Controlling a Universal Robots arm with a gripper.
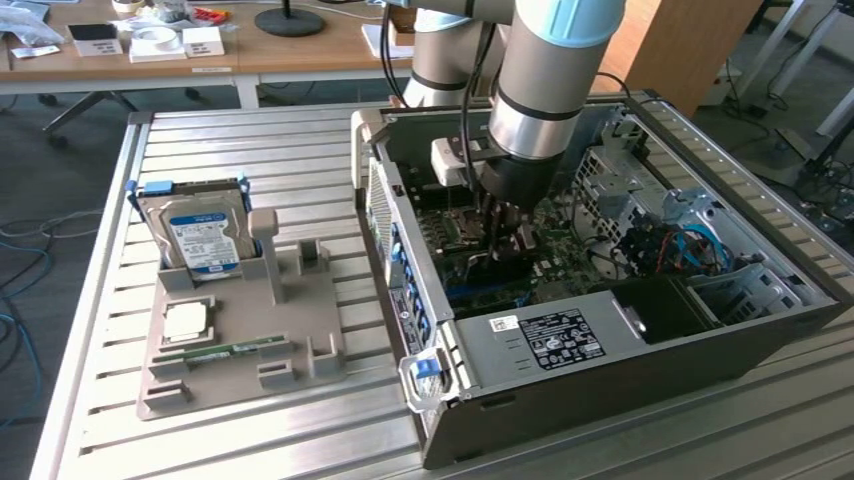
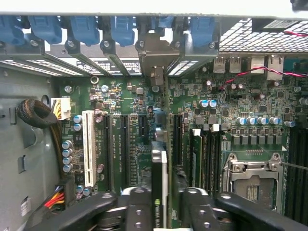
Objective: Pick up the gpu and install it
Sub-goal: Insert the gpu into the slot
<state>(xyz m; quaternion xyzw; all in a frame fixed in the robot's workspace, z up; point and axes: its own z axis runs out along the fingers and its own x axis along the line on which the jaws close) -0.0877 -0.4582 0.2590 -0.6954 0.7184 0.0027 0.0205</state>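
Gpu point(image 2: 159, 168) edge-on between jaws, arm upright over motherboard point(image 2: 120, 96)

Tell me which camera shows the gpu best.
The wrist view: the gpu stands edge-on between the gripper fingers, its bracket reaching the case's rear slots, above the motherboard. In the exterior view the arm covers most of the card inside the computer case.

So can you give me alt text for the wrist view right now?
The gripper is closing on the gpu, edge-on above the motherboard, in line with the expansion slots. Its metal end bracket sits at the rear slot openings under blue clips; the CPU socket lies alongside.
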